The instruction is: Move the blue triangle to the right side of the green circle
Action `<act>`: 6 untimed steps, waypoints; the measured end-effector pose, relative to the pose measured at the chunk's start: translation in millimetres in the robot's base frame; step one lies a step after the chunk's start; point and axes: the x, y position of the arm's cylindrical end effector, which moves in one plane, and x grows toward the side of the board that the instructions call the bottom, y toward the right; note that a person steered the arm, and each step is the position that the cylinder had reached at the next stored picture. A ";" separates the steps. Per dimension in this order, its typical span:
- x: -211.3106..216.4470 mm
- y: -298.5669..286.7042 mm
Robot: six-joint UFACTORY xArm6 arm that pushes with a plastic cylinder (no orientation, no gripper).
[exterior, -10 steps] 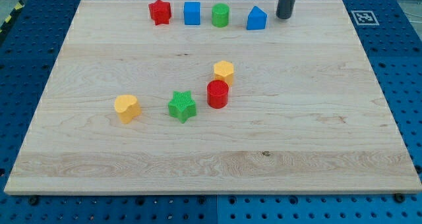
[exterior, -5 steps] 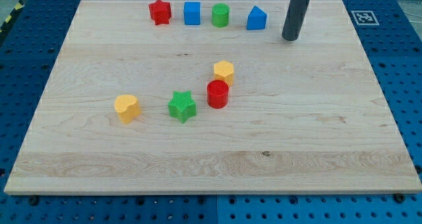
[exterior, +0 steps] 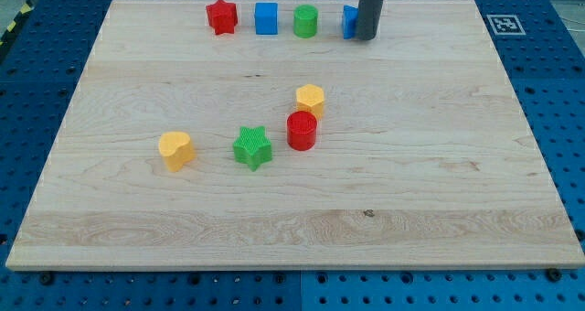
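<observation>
The blue triangle (exterior: 349,21) sits near the view's top, mostly hidden behind my rod; only its left edge shows. The green circle (exterior: 305,21) stands just to its left, with a small gap between them. My tip (exterior: 366,37) rests on the board right in front of the blue triangle, at its lower right side.
A blue square (exterior: 266,18) and a red star (exterior: 221,16) continue the top row to the left. Mid-board lie a yellow hexagon (exterior: 311,99), a red cylinder (exterior: 302,130), a green star (exterior: 252,148) and a yellow heart (exterior: 175,150). A marker tag (exterior: 504,23) sits at the top right.
My tip swung down and right of the blue triangle, then moved left to cover it. The blue triangle has turned; the other blocks have not visibly moved.
</observation>
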 end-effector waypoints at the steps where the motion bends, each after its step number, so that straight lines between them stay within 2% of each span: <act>1: -7.9 0.0; 4: -9.5 -0.6; 5: 2.7 -0.3; 6: 39.5 7.4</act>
